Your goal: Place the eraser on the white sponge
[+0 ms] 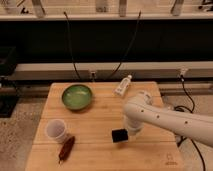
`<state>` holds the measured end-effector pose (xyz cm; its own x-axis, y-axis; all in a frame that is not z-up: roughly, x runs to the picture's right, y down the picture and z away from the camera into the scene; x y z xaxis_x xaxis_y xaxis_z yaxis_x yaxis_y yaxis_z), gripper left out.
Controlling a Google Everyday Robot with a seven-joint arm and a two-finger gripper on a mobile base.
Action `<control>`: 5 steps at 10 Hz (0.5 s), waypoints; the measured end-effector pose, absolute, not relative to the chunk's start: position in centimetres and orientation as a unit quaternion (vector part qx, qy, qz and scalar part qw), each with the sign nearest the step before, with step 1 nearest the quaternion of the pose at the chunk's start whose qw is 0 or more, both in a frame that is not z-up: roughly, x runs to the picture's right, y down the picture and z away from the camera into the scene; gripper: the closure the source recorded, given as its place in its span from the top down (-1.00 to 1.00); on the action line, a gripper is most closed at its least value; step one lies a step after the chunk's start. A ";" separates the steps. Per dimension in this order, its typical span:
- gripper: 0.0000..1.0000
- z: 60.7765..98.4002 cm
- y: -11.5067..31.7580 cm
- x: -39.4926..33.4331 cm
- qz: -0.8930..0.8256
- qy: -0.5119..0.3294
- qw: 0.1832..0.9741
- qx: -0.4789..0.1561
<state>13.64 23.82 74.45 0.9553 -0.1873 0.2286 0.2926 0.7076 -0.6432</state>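
A pale wooden plank worktop (pixel 100 120) stood on speckled grey floor (pixel 15 130), before a dark wall recess (pixel 100 45) with a long grey ledge (pixel 60 70) and two black hanging cables (pixel 70 45). The end effector (pixel 126 133) hovered low over the worktop's front.

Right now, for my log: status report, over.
Gripper at table's front, holding eraser. White sponge not in view. Cup, bowl stand apart.

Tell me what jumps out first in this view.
The big white arm reaches in from the right, its hand holding the black eraser near the front middle of the table. Next, the green bowl at back left, with a white cup and a dark red object front left.
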 end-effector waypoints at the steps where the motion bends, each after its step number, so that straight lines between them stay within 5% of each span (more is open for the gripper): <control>1: -0.98 74.6 23.5 13.8 -0.128 -0.072 0.921 -0.360; 5: -0.98 75.2 21.8 14.1 -0.134 -0.068 0.920 -0.361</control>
<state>14.05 21.78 75.17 0.9549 -0.1980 0.2212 0.2956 0.7031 -0.6467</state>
